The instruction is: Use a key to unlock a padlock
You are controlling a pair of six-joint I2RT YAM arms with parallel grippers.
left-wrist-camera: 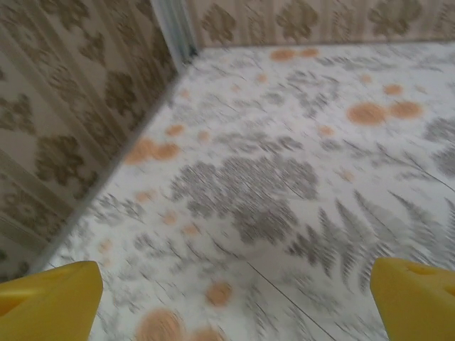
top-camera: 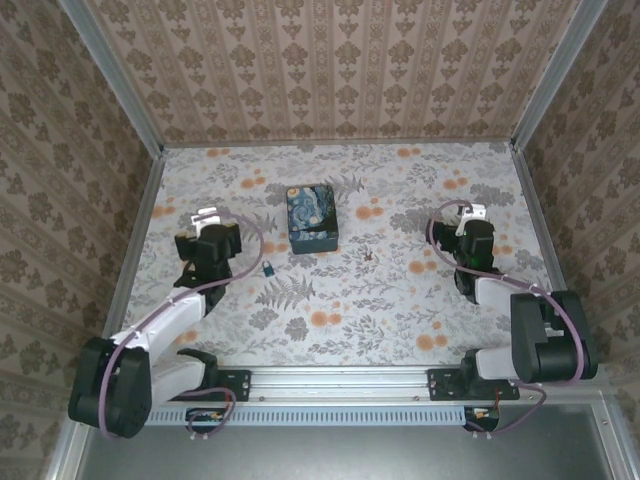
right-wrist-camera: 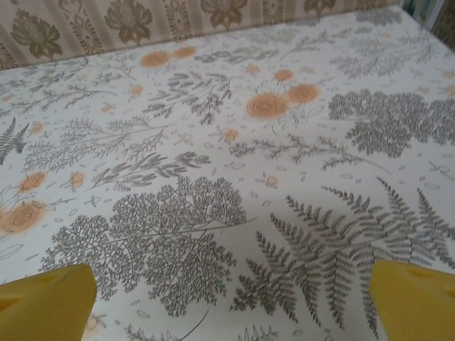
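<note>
The left gripper [left-wrist-camera: 227, 309] and the right gripper [right-wrist-camera: 227, 309] are both spread wide, holding nothing. The padlock [top-camera: 268, 267] lies on the table [top-camera: 330, 320] near the left arm, by the box's [top-camera: 312, 219] near-left corner. The key [top-camera: 368, 255] lies further right. The key is tiny and flat, so fingers may slip and push it away. No writing can be read.

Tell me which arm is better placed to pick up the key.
Right, probably. In the top view the key lies nearer the right gripper, which is open and empty. The left gripper, also open, sits nearer the padlock.
</note>
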